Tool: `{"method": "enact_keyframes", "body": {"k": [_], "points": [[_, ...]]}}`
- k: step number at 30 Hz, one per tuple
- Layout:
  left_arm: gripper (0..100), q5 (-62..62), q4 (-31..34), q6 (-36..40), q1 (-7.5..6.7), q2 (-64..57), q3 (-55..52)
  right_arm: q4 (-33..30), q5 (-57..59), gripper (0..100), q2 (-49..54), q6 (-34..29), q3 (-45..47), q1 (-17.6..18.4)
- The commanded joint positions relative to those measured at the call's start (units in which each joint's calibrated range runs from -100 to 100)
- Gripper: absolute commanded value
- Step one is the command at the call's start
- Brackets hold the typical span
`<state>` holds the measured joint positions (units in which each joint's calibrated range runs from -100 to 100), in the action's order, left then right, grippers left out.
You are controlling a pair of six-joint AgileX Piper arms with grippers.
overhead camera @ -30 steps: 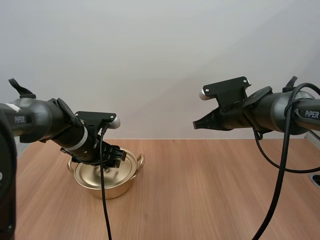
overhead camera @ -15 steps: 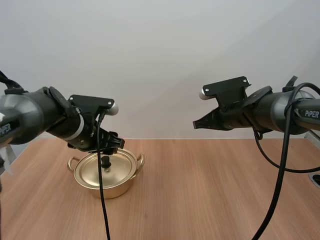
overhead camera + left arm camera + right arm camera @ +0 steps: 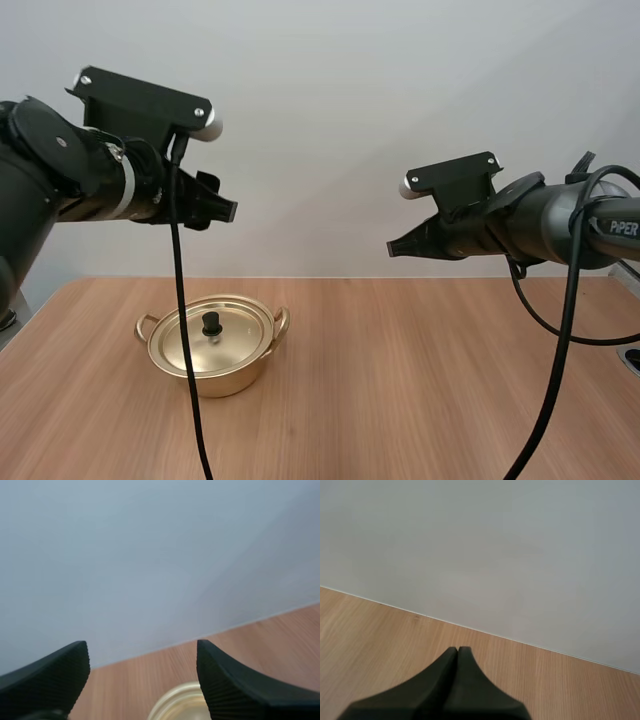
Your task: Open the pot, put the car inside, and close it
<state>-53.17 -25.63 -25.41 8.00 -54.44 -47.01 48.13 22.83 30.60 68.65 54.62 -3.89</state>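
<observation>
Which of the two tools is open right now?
The left tool, up above the pot: its ribbed fingers stand apart. The right tool has its fingers pressed together into one dark wedge.

Pot (image 3: pixel 214 366), lower left of high view: shiny gold; lid knob (image 3: pixel 211 322) black. Table (image 3: pixel 420 380): light brown wood grain. Wall (image 3: pixel 320 100): plain pale grey. Left gripper (image 3: pixel 141 644): black, inner faces finely ribbed.
</observation>
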Motion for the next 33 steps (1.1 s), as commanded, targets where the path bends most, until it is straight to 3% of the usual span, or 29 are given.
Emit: {"method": "enact_keyframes", "body": {"k": [1,7,13,14,17,22,28,33], "points": [[100,7.67,-1.64,-0.02,-0.04,-8.76,0.0,0.03,-0.94,0,0.0,-0.03,0.08,-0.03],[100,11.74,-6.01,-0.02,-0.04,-21.15,0.0,0.91,-3.92,0,0.0,0.22,0.08,-0.03],[100,2.06,-6.15,-0.02,-0.04,-22.51,0.0,1.11,-5.19,1,0.0,1.08,0.08,-0.03],[100,1.09,-6.15,-0.02,-0.04,-22.51,0.0,1.11,-5.19,4,0.0,1.08,0.08,-0.03],[100,-6.78,-5.99,2.85,-0.04,-22.8,0.0,-0.03,-2.02,30,0.0,1.08,0.08,-0.03],[100,-9.08,-5.59,5.67,0.06,-25.65,-3.59,-0.03,1.3,29,0.13,1.08,0.08,-0.03],[100,1.26,-5.22,6.89,0.06,-34.72,-15.28,-0.03,1.44,29,1.75,1.08,0.08,-0.03],[100,2.17,-5.36,8.05,-0.02,-38.01,-19.07,-0.03,1.66,29,3.48,1.08,0.08,-0.03]]}}
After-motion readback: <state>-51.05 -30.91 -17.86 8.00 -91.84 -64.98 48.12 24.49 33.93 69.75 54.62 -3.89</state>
